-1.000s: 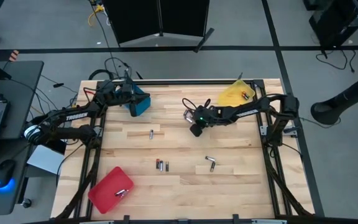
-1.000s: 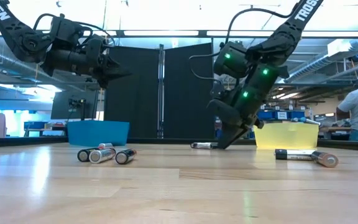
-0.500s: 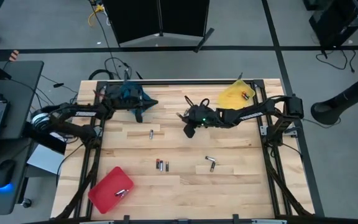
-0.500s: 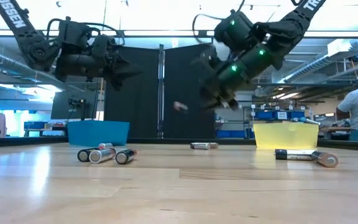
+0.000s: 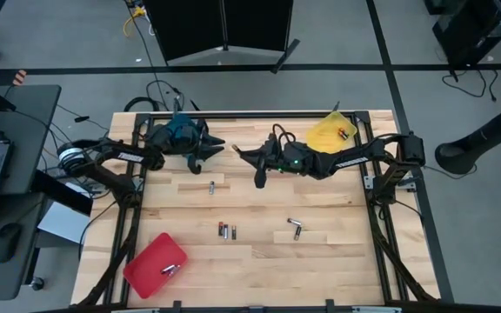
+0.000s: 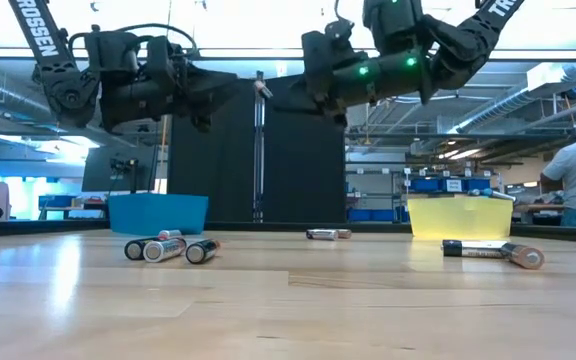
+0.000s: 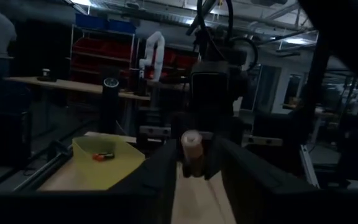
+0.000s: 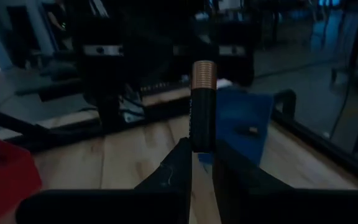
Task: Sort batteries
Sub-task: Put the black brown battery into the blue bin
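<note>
Batteries (image 5: 225,230) are mostly lying loose at centre frame; our right end effector (image 5: 257,176) is pinching one (image 8: 202,106), left end effector (image 5: 200,161) spread.

Two dark jointed arms, white TROSSEN lettering along the links. Green indicator lights on the right arm (image 6: 388,65); black cables looping over both wrists.

Two pincers (image 5: 219,148) (image 5: 242,153) are facing each other above the desk (image 5: 320,261) — batteries (image 5: 225,230) lying nearer the front, trays (image 5: 153,263) sitting at corners.
</note>
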